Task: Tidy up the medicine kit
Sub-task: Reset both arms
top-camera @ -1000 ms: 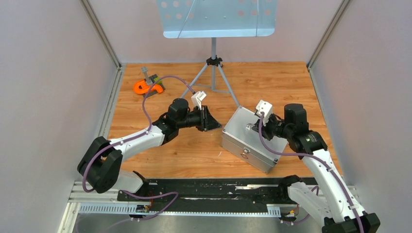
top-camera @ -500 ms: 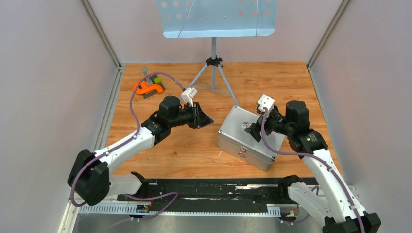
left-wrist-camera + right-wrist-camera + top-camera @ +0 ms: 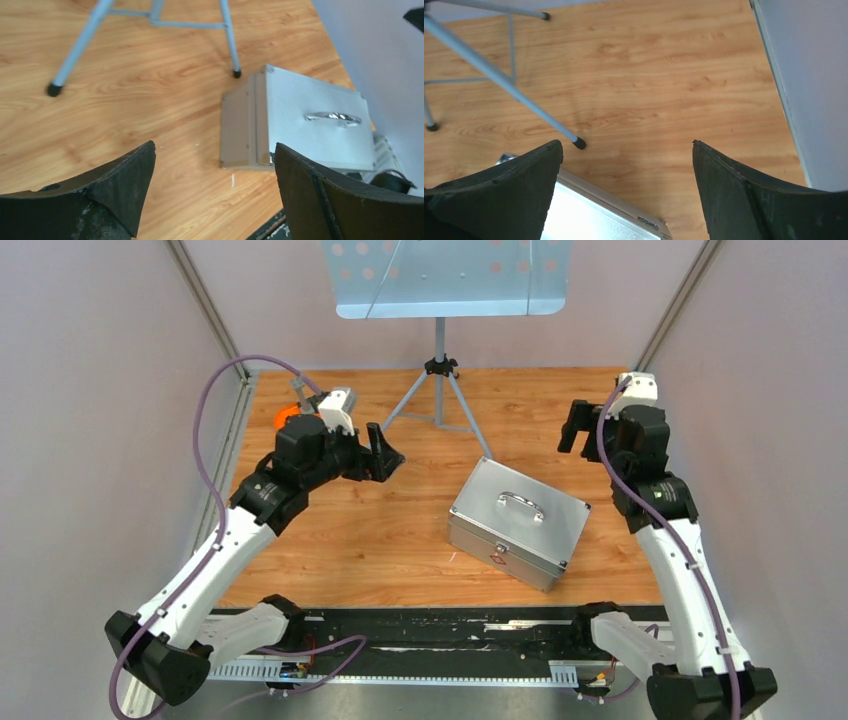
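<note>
The medicine kit is a silver metal case (image 3: 518, 524), lid shut, handle (image 3: 521, 505) on top, lying on the wooden floor right of centre. My left gripper (image 3: 388, 452) hangs open well to the case's left, nothing between its fingers (image 3: 117, 182). The left wrist view has the case (image 3: 305, 125) ahead and to the right. My right gripper (image 3: 577, 428) is raised near the right wall, behind the case, and open. Below its empty fingers (image 3: 744, 190) only a corner of the case (image 3: 589, 215) shows.
A blue music stand on a tripod (image 3: 438, 370) stands at the back centre, one leg's foot (image 3: 579, 143) close to the case. An orange object (image 3: 284, 417) lies at the back left, mostly hidden behind my left arm. Grey walls (image 3: 760, 440) close both sides.
Both grippers opened and drew back from the case, the left one to the rear left, the right one up toward the right wall. The case shifted slightly left.
</note>
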`<state>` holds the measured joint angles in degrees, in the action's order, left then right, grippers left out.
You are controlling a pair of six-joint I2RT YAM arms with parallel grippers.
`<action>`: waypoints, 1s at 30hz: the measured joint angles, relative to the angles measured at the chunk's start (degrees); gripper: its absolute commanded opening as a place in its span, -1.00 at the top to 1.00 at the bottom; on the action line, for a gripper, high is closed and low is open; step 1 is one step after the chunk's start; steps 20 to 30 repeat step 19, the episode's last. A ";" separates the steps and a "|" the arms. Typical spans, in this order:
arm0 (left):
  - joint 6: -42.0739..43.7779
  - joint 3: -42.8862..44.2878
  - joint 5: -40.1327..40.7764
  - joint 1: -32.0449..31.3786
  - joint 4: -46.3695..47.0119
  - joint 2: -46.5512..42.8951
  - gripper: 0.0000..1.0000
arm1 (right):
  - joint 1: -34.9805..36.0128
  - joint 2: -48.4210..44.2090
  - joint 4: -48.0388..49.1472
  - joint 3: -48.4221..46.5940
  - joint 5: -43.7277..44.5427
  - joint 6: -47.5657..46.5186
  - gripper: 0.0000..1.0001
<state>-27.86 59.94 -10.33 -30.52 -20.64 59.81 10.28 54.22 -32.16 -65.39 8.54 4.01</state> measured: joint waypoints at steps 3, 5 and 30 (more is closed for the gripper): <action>2.64 4.20 4.66 1.40 -6.27 -0.66 -1.00 | -4.85 3.39 -2.58 -0.11 1.64 6.19 -1.00; 4.09 6.91 8.37 1.90 -10.01 -0.55 -1.00 | -8.09 4.90 -4.24 -0.11 1.60 9.49 -1.00; 5.92 14.60 31.98 2.23 -27.32 5.90 -1.00 | -14.71 7.04 -6.62 -0.07 7.61 21.09 -1.00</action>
